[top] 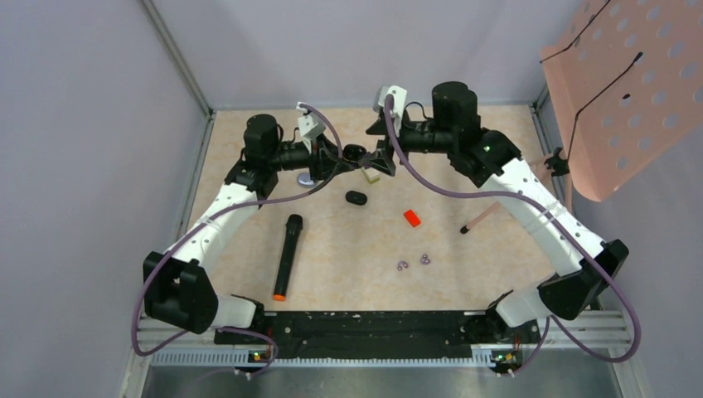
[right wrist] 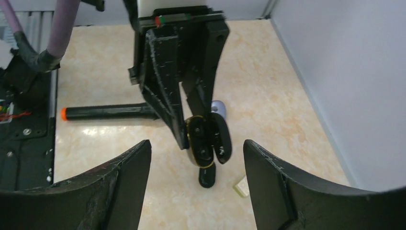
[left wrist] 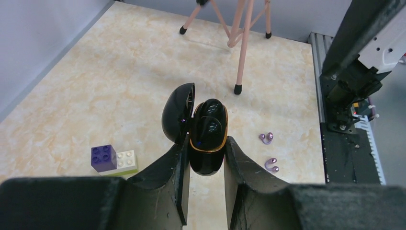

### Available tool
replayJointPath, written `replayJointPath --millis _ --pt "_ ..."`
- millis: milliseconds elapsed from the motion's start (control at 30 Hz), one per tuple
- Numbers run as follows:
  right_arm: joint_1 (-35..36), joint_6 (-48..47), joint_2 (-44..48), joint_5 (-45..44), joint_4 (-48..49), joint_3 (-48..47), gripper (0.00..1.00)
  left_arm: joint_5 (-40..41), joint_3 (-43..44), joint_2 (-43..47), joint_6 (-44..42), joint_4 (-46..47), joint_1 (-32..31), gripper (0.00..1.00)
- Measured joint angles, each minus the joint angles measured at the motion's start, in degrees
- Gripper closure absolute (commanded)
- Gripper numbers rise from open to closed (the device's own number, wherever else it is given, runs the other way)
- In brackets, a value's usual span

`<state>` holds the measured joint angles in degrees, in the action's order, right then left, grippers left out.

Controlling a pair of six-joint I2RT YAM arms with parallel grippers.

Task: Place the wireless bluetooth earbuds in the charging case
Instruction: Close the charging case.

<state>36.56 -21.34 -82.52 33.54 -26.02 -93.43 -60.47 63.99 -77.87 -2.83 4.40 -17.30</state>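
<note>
The left hand grips the charging case by its lower body above the tabletop. The lid is swung open to one side, and the case's long axis runs out along the fingers. The right hand faces it, fingers spread wide and empty, the case dead ahead between them. 2 small purple pieces, probably the earbuds, lie on the tabletop nearer its front edge. The free right hand looks best placed to fetch them.

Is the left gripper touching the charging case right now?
Touching. The left wrist view shows the left gripper clamping the charging case, fingers against both sides.
</note>
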Motion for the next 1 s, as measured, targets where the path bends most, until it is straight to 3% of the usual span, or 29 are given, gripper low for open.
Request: replayJointPath --millis 167,500,767,1000 --pt "0.00 -2.84 -1.99 5.29 -2.84 1.53 0.27 -0.20 0.57 0.00 -3.85 -1.70 -0.31 1.00" --pt "0.00 -1.53 -7.96 7.43 0.13 1.95 0.30 -0.28 1.60 0.24 -10.84 -7.98 -1.33 1.00" --pt "0.07 -1.66 -7.45 8.33 0.55 4.13 0.33 3.74 1.60 0.24 -6.78 -3.87 -1.51 1.00" --pt "0.07 -4.09 -4.59 4.39 0.74 6.23 0.26 7.50 1.60 0.20 1.64 -1.20 -1.90 1.00"
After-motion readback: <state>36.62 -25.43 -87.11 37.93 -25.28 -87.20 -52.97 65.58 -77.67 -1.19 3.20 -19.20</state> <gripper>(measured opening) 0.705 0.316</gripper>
